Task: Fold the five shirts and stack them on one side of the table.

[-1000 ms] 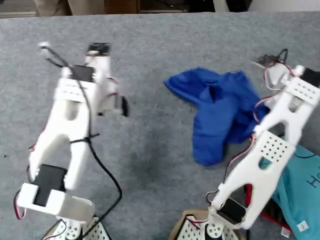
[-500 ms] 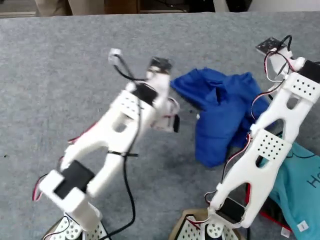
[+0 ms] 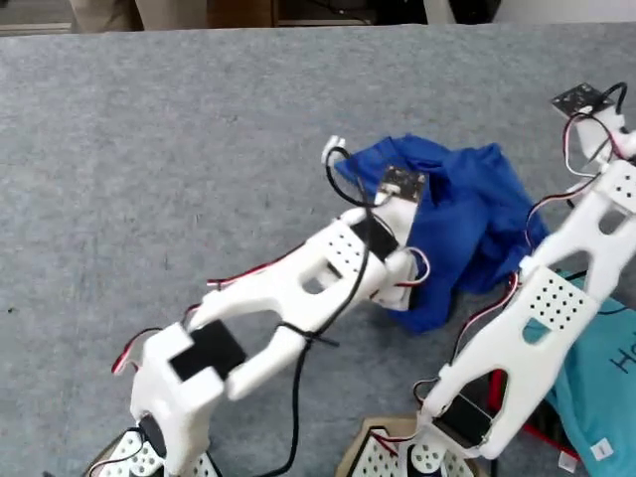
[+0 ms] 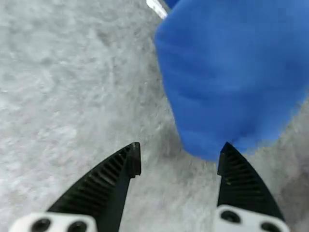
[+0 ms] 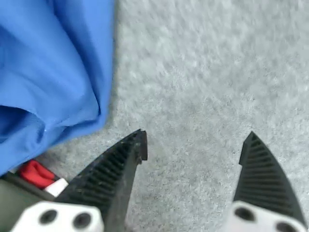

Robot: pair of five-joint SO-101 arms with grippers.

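The left claw [image 4: 179,162] hangs just over the grey table [image 3: 149,149] with its two black ribbed fingers [image 4: 126,166] spread wide and nothing between them. The rounded edge of the blue shirt [image 4: 231,72] lies just ahead of the tips. It sits closer to one finger than to the other, and I can't tell whether that finger touches the cloth. From the high view, the left arm [image 3: 298,288] runs from the lower left of the frame up to the centre. Its wrist is over the lower left part of the blue shirt [image 3: 477,219].

The right claw [image 5: 195,145] is spread just as wide, empty, with bare grey felt between its fingers [image 5: 123,164]. The blue shirt [image 5: 48,63] lies off to one side of it, near one finger but apart from it. A bit of red cloth [image 5: 33,173] with a small white tag [image 5: 57,186] peeks out from under the shirt's edge. In the high view, the right arm [image 3: 547,308] rises from the bottom centre of the frame to the right edge, passing along the shirt's right side.

The blue shirt is a crumpled, unfolded heap right of centre in the high view. A teal shirt [image 3: 596,368] lies in the lower right corner, partly under the right arm, close beside the blue one.
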